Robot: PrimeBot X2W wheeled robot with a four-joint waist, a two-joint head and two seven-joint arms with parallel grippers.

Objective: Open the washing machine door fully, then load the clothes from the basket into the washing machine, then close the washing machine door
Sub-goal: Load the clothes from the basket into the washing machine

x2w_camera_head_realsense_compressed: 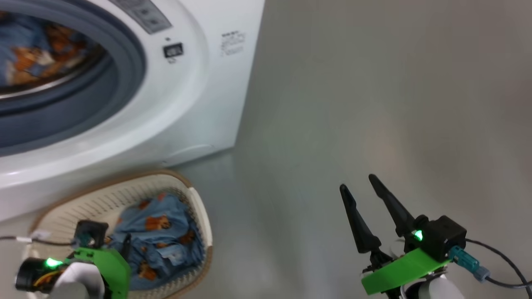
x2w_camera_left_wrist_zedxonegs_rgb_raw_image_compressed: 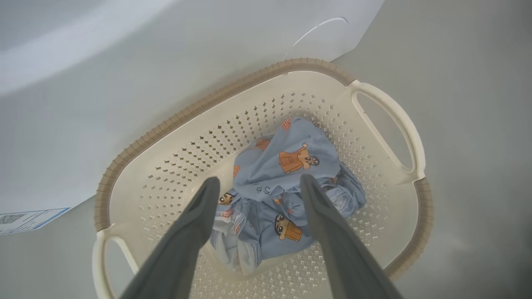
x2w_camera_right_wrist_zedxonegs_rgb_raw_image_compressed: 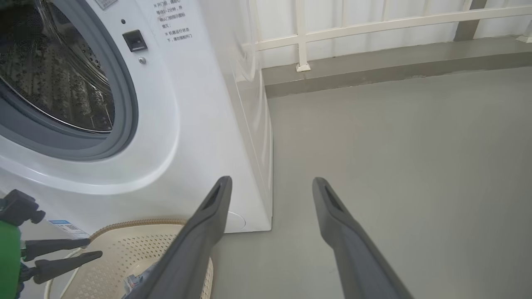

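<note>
Left gripper point(x2w_camera_left_wrist_zedxonegs_rgb_raw_image_compressed: 258, 179) is spread wide & empty, hanging over the basket point(x2w_camera_left_wrist_zedxonegs_rgb_raw_image_compressed: 199, 106) w/ fingers pointing down at the clothes point(x2w_camera_left_wrist_zedxonegs_rgb_raw_image_compressed: 286, 162); in the left wrist view its tips frame the bundle, but we can't tell if they touch the fabric. Right gripper point(x2w_camera_right_wrist_zedxonegs_rgb_raw_image_compressed: 271, 180) also stands spread w/ nothing in it, over bare floor point(x2w_camera_right_wrist_zedxonegs_rgb_raw_image_compressed: 415, 166), well apart from the basket, off the right front corner of the washing machine point(x2w_camera_right_wrist_zedxonegs_rgb_raw_image_compressed: 187, 124).

Progress, as we judge it: the door step looks done, since the mouth is uncovered w/ grey gasket point(x2w_camera_right_wrist_zedxonegs_rgb_raw_image_compressed: 124, 104) & drum point(x2w_camera_right_wrist_zedxonegs_rgb_raw_image_compressed: 54, 74) exposed; loading looks partly done, as the head view seems to show blue printed fabric point(x2w_camera_head_realsense_compressed: 37, 58) low in the drum; the bundle in the basket is left to move, then closing the door.

The clothes lie crumpled toward the right end of the basket, up against its wall there; no real long axis, approx. a lump. The basket sits on the floor just beside the machine's front foot, mouth up; its long axis runs along the machine's front, one handle at each end.
</note>
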